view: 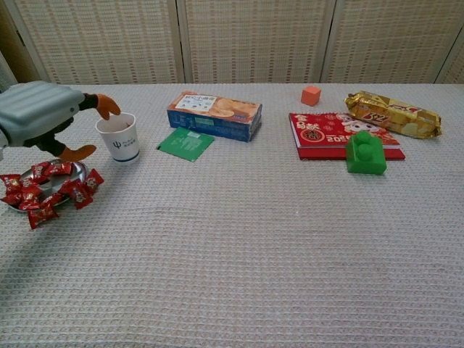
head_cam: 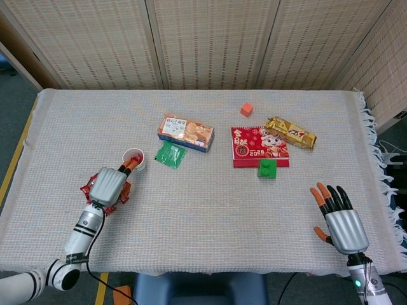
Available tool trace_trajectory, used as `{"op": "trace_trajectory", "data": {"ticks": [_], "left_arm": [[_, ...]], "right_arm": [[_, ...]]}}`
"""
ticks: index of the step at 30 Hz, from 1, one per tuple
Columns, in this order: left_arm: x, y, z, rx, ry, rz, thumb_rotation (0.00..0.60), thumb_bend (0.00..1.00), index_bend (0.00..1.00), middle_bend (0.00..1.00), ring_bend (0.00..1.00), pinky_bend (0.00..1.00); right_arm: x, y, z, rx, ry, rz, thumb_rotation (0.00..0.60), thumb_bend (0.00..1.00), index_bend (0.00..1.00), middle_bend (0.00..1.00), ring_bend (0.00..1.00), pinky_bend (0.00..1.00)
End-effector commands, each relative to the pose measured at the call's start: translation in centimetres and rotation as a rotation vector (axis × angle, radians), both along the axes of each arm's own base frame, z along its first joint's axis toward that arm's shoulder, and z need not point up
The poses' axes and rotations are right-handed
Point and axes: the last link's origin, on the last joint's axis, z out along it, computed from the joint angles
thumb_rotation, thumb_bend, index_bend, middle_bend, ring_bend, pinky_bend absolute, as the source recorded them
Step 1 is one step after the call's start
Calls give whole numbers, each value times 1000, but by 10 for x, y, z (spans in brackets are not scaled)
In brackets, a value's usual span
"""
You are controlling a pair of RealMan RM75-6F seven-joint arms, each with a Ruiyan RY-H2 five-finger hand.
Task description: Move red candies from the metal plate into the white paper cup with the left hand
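Observation:
The white paper cup (head_cam: 134, 158) (view: 119, 138) stands upright at the left of the table, with red showing inside it in the head view. Several red candies (view: 43, 190) lie heaped on the metal plate (view: 77, 168) and spill over its rim. My left hand (head_cam: 109, 185) (view: 40, 116) hovers above the plate, just left of the cup, with fingers apart and nothing in them. The plate is mostly hidden under that hand in the head view. My right hand (head_cam: 337, 219) hovers open near the table's front right edge.
A biscuit box (head_cam: 186, 132) and a green packet (head_cam: 170, 154) lie just right of the cup. Further right are a red booklet (head_cam: 259, 145), a green block (head_cam: 267, 168), an orange cube (head_cam: 247, 109) and a gold snack bag (head_cam: 290, 132).

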Motion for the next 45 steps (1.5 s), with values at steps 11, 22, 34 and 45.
{"op": "trace_trajectory", "data": {"ticks": [11,22,34,45], "left_arm": [[-36,-33,-21,-82,107,55,600,396,136,167,869,1000],[-37,-17,-48,-42,201,43,600,394,158,196,876,1000],[-39,-13,-55,-44,260,47,600,394,197,211,875,1000],[-45,-15,-48,-44,302,79,600,396,214,215,875,1000]], "right_arm": [[2,5,-1,20,-1,14,600,116,0,0,0,21],[2,6,1,29,0,4,600,115,0,0,0,21],[2,7,3,22,-3,2,600,116,0,0,0,21],[1,6,3,25,-1,-3,600,116,0,0,0,21]]}}
